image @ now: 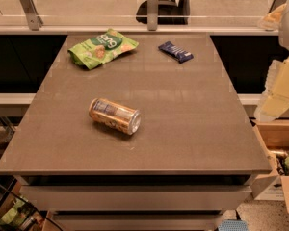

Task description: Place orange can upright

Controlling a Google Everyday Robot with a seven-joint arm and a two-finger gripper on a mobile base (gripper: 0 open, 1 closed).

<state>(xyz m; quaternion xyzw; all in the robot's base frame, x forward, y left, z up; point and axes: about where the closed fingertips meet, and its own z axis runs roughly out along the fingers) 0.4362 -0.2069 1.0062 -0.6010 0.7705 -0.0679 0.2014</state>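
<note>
The orange can lies on its side on the brown table, left of the middle, with its silver end facing the front right. My gripper shows as a pale, blurred shape at the right edge of the view. It is beyond the table's right side, far from the can and not touching it.
A green snack bag lies at the back left of the table and a dark blue bar at the back right. A glass railing runs behind the table. An open cardboard box stands on the floor to the right.
</note>
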